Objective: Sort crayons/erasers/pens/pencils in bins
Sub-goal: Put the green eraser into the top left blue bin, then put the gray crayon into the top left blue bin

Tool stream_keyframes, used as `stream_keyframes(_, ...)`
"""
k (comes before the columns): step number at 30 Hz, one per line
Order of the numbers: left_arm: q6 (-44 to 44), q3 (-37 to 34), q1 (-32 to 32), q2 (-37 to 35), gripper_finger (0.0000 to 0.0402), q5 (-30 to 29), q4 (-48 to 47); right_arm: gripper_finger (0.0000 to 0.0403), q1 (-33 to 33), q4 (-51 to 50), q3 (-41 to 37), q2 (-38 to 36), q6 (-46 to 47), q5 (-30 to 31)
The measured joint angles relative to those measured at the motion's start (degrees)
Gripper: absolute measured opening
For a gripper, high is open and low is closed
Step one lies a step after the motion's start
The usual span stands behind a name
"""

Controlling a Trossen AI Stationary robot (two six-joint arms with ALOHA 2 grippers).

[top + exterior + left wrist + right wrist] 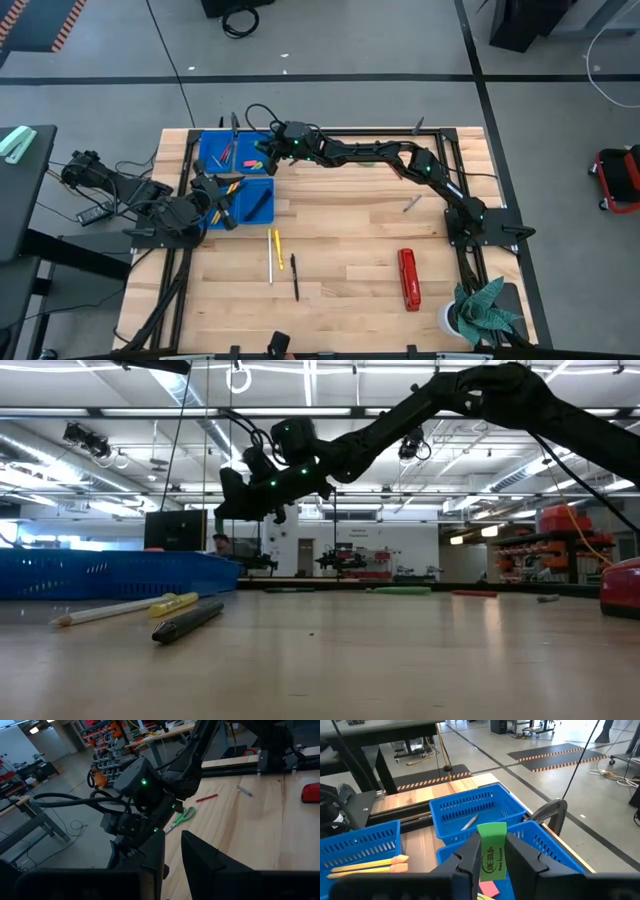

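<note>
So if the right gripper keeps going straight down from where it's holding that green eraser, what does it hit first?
Probably the floor of the blue bin under the right gripper, beside a pink eraser. Depth is unclear. It's shut on the green eraser.

Workshop hall around a wooden table

The table (340, 250) stood on a grey concrete floor (90, 90) crossed by dark lines, with black cables (240, 20) lying at the far side and orange-black hazard tape (555, 760) marking patches. Overhead, long ceiling lights (150, 412) ran between pipes and ducts. A white back wall (400, 550) showed beyond other workbenches (165, 732), and shelves (105, 735) held orange and red parts. A potted plant (485, 310) sat at one table corner.
</note>
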Motion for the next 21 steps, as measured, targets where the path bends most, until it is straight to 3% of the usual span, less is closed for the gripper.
stream_keyframes(9, -0.1, 0.0, 0.0, 0.0, 0.0073, 0.0, 0.0, 0.0117, 0.0, -0.6, 0.0, 0.0, -0.1, -0.8)
stream_keyframes(21, -0.1, 0.0, 0.0, 0.0, 0.0074, 0.0, -0.6, 0.0119, 0.8, -4.9, 0.0, 0.0, -2.4, -3.0)
